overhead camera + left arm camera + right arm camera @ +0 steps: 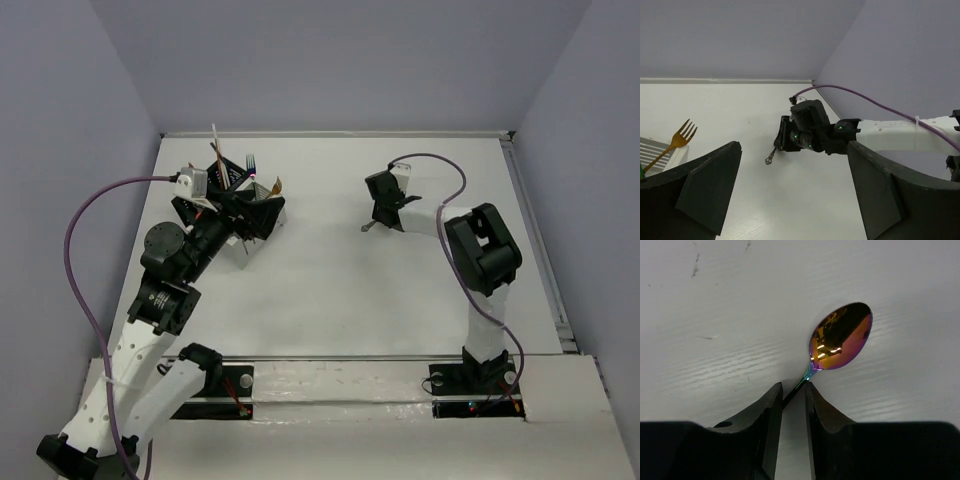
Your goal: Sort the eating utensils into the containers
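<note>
My right gripper [383, 212] is closing on the thin stem of a spoon [840, 337] with an iridescent purple-gold bowl, lying on the table [330, 280]; its fingers [771, 405] are still apart on either side of the stem. The spoon's end shows below the gripper in the top view [368, 227] and the left wrist view [770, 158]. My left gripper [792, 165] is open and empty, over the caddies at the far left [258, 210]. The white caddy [277, 212] and black caddy [222, 172] hold several utensils. An orange fork [679, 141] sticks out of the white caddy [655, 150].
Grey walls close off the table at the back and both sides. A purple cable [85, 215] loops from my left arm, another [440, 165] from my right arm. A white stick [213, 135] and a teal fork [250, 160] stand up from the caddies.
</note>
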Controlling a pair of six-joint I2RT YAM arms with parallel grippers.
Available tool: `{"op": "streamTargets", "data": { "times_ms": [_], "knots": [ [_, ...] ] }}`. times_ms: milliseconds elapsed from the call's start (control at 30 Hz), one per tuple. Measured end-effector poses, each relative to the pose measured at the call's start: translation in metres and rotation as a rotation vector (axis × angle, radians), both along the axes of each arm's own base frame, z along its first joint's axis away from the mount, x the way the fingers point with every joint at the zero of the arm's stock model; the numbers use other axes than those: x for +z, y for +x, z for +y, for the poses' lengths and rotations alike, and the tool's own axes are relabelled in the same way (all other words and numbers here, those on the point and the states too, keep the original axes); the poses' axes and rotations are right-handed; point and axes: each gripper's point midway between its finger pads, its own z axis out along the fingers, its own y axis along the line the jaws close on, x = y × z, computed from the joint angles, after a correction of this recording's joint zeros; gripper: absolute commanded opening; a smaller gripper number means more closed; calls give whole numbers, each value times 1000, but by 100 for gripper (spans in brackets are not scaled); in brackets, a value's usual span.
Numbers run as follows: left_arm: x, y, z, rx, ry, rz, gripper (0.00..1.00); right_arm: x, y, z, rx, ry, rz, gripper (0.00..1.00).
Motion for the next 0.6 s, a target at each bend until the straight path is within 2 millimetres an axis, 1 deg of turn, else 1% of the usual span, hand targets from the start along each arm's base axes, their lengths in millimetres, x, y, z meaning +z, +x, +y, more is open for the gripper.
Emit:
{"op": "streamTargets", "data": {
  "times_ms": [100,167,267,333,367,400,433,467,500,600],
  "knots": [
    [0,0,0,0,0,0,98,0,-11,-5,54,-38,24,23],
    [0,0,0,0,0,0,98,-1,-22,-10,88,-64,46,23],
    [0,0,0,1,0,0,98,-1,-35,-14,123,-82,72,37],
    [0,0,0,1,0,1,98,-1,-38,-15,139,-90,84,37],
    [0,0,0,1,0,1,98,-1,-39,-15,144,-90,87,36],
    [-1,1,0,1,1,3,98,-2,-39,-14,148,-88,89,29],
    [-2,2,-1,1,2,6,98,-2,-39,-13,153,-83,91,26],
    [-3,3,-1,0,4,10,98,-2,-39,-11,158,-73,91,12],
    [-4,3,-1,0,6,13,98,-3,-39,-10,162,-68,91,8],
    [-9,7,-4,-4,13,30,99,-4,-43,-9,164,-49,79,7]
  ]
}}
